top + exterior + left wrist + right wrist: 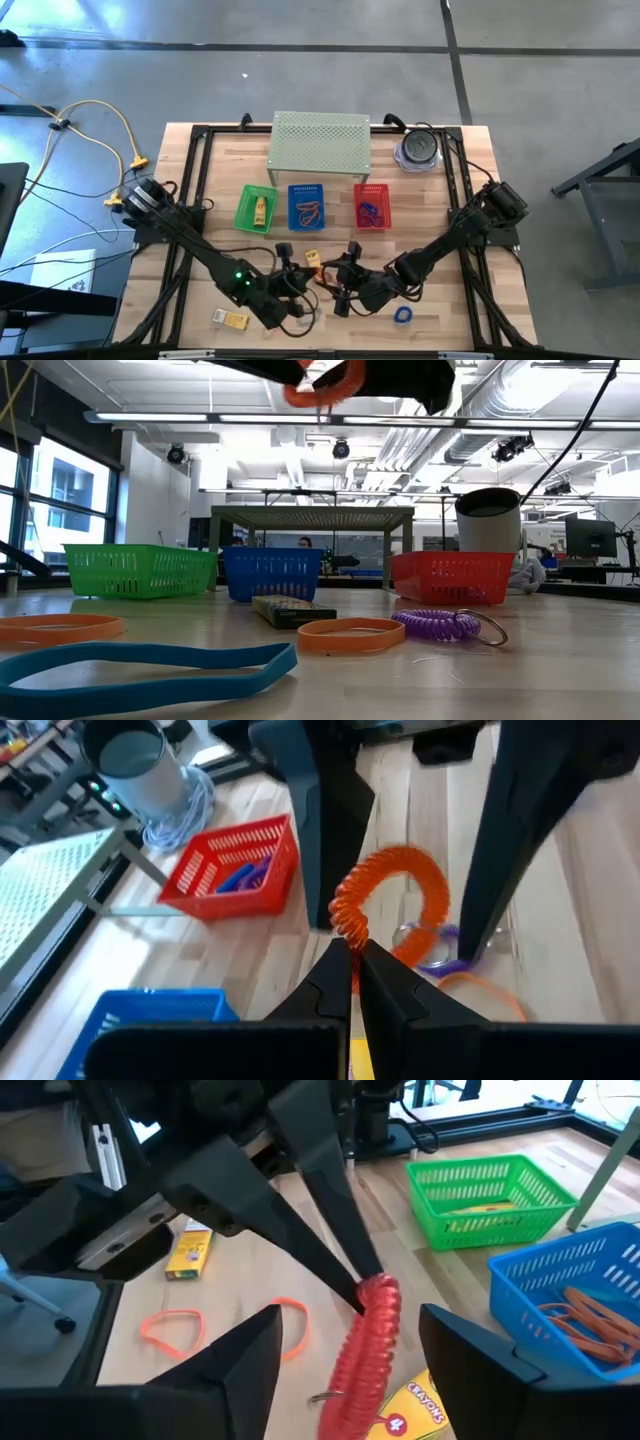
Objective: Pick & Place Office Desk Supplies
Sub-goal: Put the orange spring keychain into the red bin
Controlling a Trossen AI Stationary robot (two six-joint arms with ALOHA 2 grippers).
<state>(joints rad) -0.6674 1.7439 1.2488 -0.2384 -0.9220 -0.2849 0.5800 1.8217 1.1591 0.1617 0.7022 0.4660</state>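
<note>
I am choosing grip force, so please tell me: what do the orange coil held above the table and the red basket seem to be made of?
The orange coil, pinched by the shut left gripper, looks like glossy, springy plastic: tight spiral turns with a slight shine. The red basket looks like rigid moulded plastic with a matte finish, judging by its even lattice walls. The right gripper stands open around the coil.
</note>
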